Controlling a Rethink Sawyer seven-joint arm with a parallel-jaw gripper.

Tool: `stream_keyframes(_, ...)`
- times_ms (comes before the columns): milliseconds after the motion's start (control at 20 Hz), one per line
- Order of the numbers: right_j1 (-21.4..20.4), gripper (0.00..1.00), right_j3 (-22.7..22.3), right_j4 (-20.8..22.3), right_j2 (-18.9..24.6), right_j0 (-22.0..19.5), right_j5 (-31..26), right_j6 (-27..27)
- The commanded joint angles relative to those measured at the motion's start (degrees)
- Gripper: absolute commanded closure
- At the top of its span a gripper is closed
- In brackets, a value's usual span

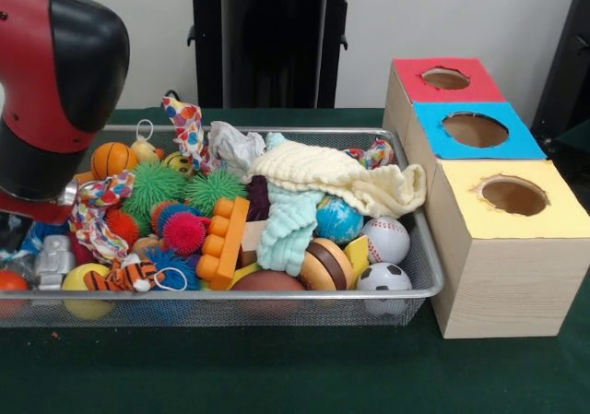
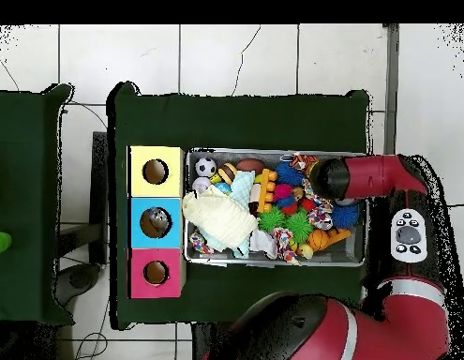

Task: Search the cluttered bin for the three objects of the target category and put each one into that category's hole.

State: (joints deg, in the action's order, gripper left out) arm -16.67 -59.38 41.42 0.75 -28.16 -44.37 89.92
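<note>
Wire-mesh bin [image 1: 419, 276] on the green tabletop [image 1: 277, 368] is crammed with balls, spiky toys, cloths and blocks; the red arm [image 1: 55, 82] hangs over its end farthest from the three-hole box [image 1: 502, 276], and I cannot tell whether the tool is apart or together. Target category is not evident. Judgement: lift the cream cloth [image 1: 341, 179] aside first, since it likely hides candidates, then pick isolated items like the soccer ball [image 1: 383, 277].

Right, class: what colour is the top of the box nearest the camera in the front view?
Yellow top, with a round hole; the front view shows it best.
</note>
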Motion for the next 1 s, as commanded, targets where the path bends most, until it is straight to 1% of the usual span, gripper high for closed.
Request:
stream_keyframes(50, -10.0, 1.00, -20.7, -3.8, -1.5, -4.9, -8.7, -9.8)
stream_keyframes(100, -12.3, 1.00, -22.9, -4.5, -1.8, -5.0, -11.8, -12.2)
stream_keyframes(200, -15.6, 1.00, -25.9, -6.3, -1.8, -5.2, -17.3, -14.6)
stream_keyframes(350, -17.7, 1.00, -27.9, -9.5, 0.7, -6.0, -26.0, -17.2)
stream_keyframes(450, -19.0, 1.00, -29.3, -11.6, 2.5, -6.2, -31.9, -17.3)
stream_keyframes(550, -20.6, 1.00, -31.4, -14.8, 4.9, -6.6, -35.7, -15.7)
stream_keyframes(700, -22.4, 1.00, -34.8, -20.2, 9.8, -8.5, -35.1, -14.2)
stream_keyframes(750, -22.6, 1.00, -35.6, -21.9, 11.5, -9.4, -32.8, -13.8)
stream_keyframes(900, -23.9, 1.00, -36.0, -24.4, 14.2, -10.6, -29.9, -13.7)
stream_keyframes(1000, -24.2, 1.00, -35.8, -26.1, 16.5, -12.5, -20.9, -12.5)
